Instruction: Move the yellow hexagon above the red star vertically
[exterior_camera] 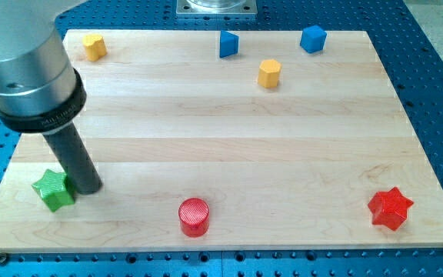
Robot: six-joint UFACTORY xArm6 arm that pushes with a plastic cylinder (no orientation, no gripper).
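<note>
My tip (88,188) is moving at the lower left of the frame, touching the right side of the green star (53,189); it is a plain rod with nothing to open or close. The yellow hexagon (269,73) is sitting in the upper middle of the wooden board (229,138), well apart from the red star (391,208) lying at the lower right. Another yellow block (94,46) is sitting at the upper left, two blue blocks (228,44) (312,38) along the top, and a red cylinder (194,216) at the bottom centre. Writing on the arm's dark collar (41,108) is too blurred to read.

My tip (88,187) perhaps hides the green star's (53,189) right edge.
</note>
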